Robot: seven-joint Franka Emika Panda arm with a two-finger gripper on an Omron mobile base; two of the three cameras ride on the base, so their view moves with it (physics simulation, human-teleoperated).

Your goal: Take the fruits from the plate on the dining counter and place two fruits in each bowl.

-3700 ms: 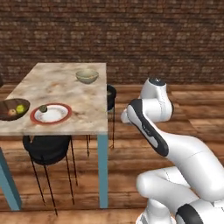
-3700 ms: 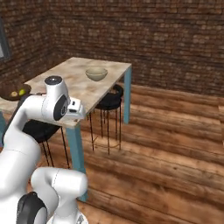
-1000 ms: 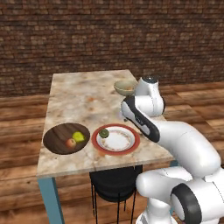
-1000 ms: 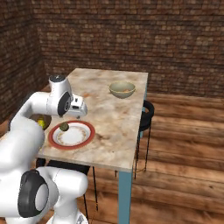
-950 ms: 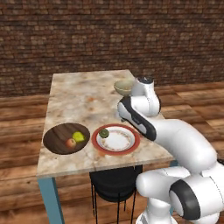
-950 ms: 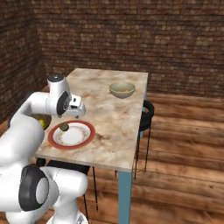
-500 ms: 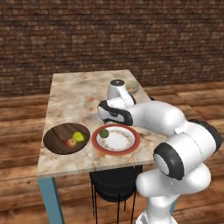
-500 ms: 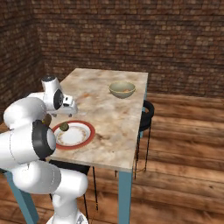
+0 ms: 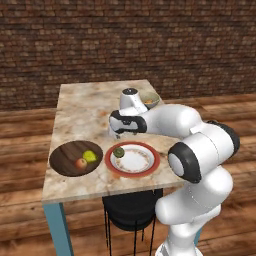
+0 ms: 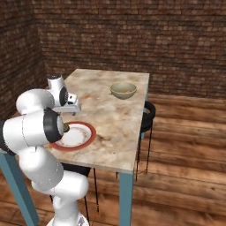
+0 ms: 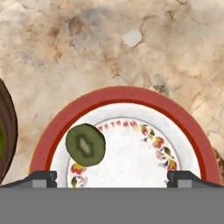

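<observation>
One marbled surface (image 9: 82,112) sits under everything. Wooden bowl (image 9: 76,158) left of the claw (image 11: 111,177) holds the apple (image 9: 80,163) and yellow-green fruit (image 9: 90,156). Plate (image 11: 127,97) lies right below the wide-open, empty claw, green fruit (image 11: 85,145) near its left tip.

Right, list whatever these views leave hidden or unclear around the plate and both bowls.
- Wooden bowl: cut off by the hand view's left edge.
- Pale bowl: its orange content too small to identify in the right base view; partly behind the arm in the left base view.
- Green fruit: mostly behind the arm's elbow in the right base view.
</observation>
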